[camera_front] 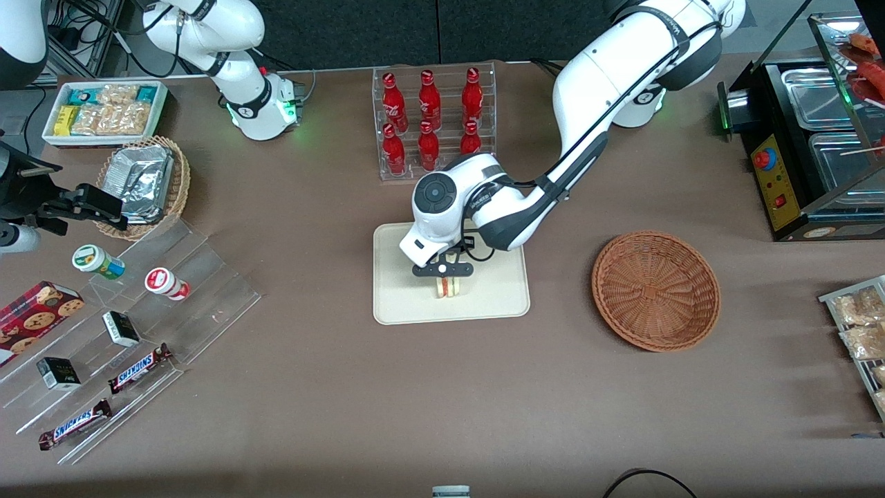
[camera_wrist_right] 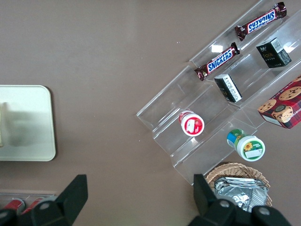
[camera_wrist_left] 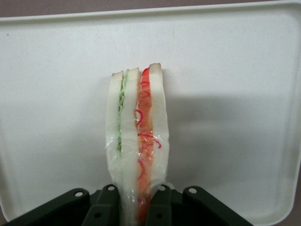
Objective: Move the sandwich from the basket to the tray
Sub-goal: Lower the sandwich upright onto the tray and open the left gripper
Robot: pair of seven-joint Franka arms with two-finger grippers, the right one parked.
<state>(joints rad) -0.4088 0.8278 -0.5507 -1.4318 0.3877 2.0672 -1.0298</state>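
Observation:
The sandwich (camera_front: pixel 449 286) stands on edge on the cream tray (camera_front: pixel 498 304), white bread with a red and a green filling stripe (camera_wrist_left: pixel 141 136). My gripper (camera_front: pixel 448 277) is directly over it in the middle of the tray (camera_wrist_left: pixel 235 94), its dark fingers (camera_wrist_left: pixel 161 205) shut on both sides of the wrapped wedge. The reddish-brown wicker basket (camera_front: pixel 655 289) sits beside the tray toward the working arm's end of the table, with nothing in it.
A clear rack of red bottles (camera_front: pixel 432 117) stands just farther from the front camera than the tray. Acrylic steps with snack bars and cups (camera_front: pixel 117 332), a tan foil-packet basket (camera_front: pixel 145 183) and a white snack bin (camera_front: pixel 104 111) lie toward the parked arm's end. A black warmer (camera_front: pixel 809 138) stands at the working arm's end.

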